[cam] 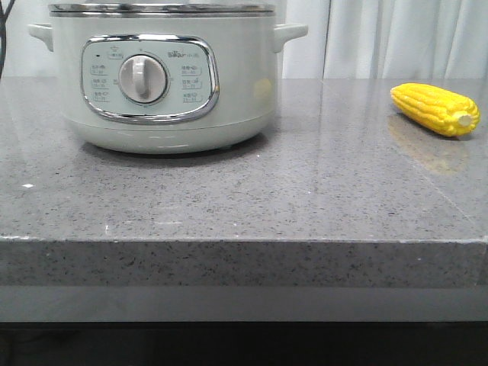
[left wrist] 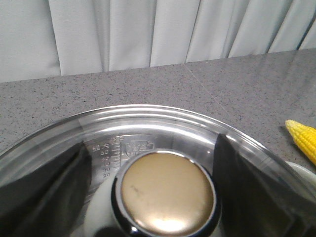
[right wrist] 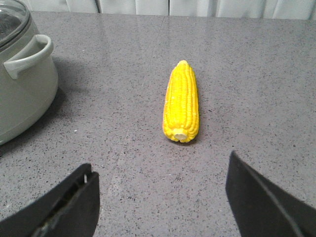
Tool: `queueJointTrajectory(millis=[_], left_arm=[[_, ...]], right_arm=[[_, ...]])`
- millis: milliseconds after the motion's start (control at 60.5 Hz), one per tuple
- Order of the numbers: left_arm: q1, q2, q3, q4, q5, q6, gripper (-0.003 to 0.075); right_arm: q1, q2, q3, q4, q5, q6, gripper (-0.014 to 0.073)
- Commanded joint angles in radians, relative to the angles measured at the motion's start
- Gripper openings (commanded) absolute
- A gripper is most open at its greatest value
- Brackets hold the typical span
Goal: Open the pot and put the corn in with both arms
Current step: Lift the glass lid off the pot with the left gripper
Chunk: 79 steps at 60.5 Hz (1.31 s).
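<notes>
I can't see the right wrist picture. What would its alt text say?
A yellow corn cob lies alone on a grey speckled counter, pale stub end toward the camera. The right tool is open, its two dark fingers wide apart in the foreground. A mint-green pot stands at one edge.

The left gripper (left wrist: 165,197) hangs with its jaws partly open, one dark finger (left wrist: 44,192) at 8 o'clock, the other at 4. The right gripper (right wrist: 160,202) gapes, fingers (right wrist: 266,202) well apart.

Bright, even light; soft shadow under pot (cam: 164,76); sharp focus.
</notes>
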Motion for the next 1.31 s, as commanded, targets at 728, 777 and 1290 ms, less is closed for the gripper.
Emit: queueJointTrajectory(millis=[728,777,1290], left_arm=[[-0.006,-0.090,-0.089,-0.003,-0.184,-0.007,0.0153],[-0.006,-0.109,-0.110,-0.003,-0.184,-0.007,0.0153],[-0.004,-0.462,-0.136,0.110,0.206,-0.005,0.0153]], right_arm=[[0.001,0.001,-0.032,0.001,-0.081,-0.001,0.0552],[0.001,0.001,-0.032,0.001,-0.081,-0.001,0.0552],[0.001,0.001,-0.032,0.001,-0.081,-0.001,0.0552]])
